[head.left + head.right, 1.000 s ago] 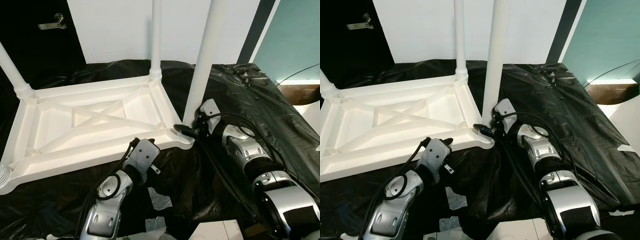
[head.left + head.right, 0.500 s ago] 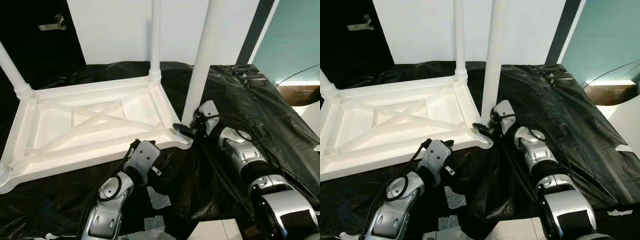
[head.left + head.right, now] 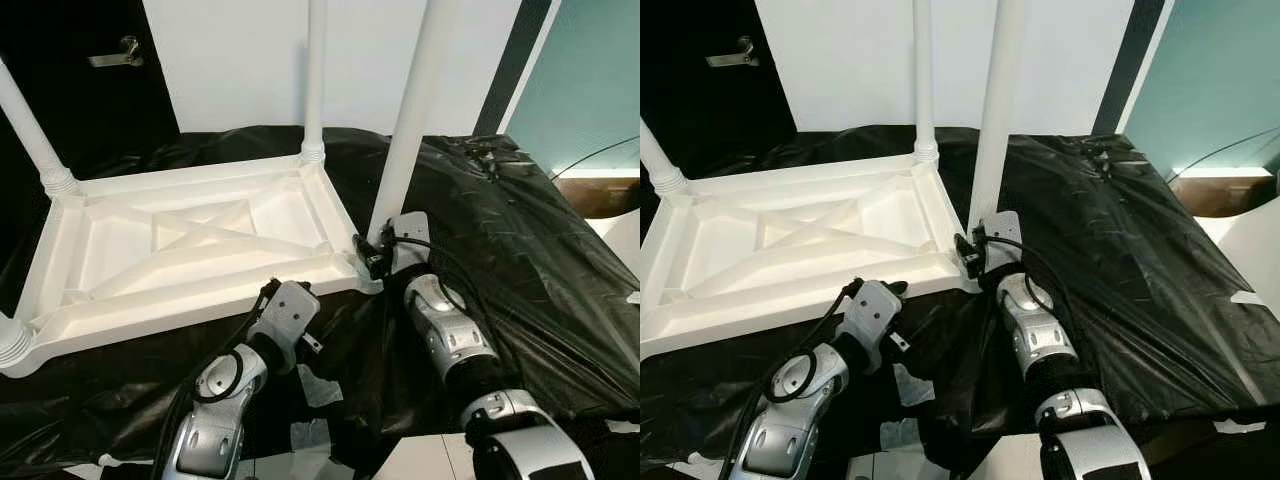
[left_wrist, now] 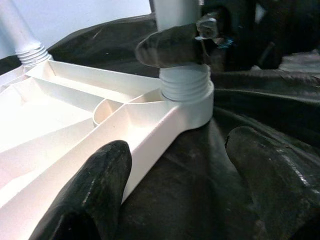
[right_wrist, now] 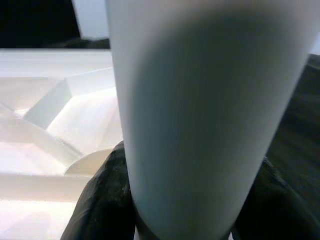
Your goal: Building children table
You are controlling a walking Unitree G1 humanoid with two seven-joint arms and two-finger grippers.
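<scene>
The white plastic children's table (image 3: 200, 305) lies upside down on black sheeting, with its legs standing up at the corners. My right gripper (image 3: 368, 255) is shut on the near right leg (image 3: 405, 130) just above its threaded base. In the right wrist view the leg (image 5: 200, 115) stands between both fingers (image 5: 102, 200). My left gripper (image 4: 185, 180) is open and low by the table's front edge, pointing at that same corner socket (image 4: 187, 92). One of its fingers (image 4: 95, 190) lies next to the rim.
Further legs stand at the far right (image 3: 315, 80), far left (image 3: 30, 130) and near left (image 3: 12, 340) corners. Black sheeting (image 3: 520, 230) covers the work table. Pale scraps (image 3: 315, 385) lie by my left arm. A dark door (image 3: 120, 55) and a white wall are behind.
My right forearm has swung in toward the middle and its gripper has turned around the leg's base, still holding it. The left arm has stayed put. The camera shifted slightly.
</scene>
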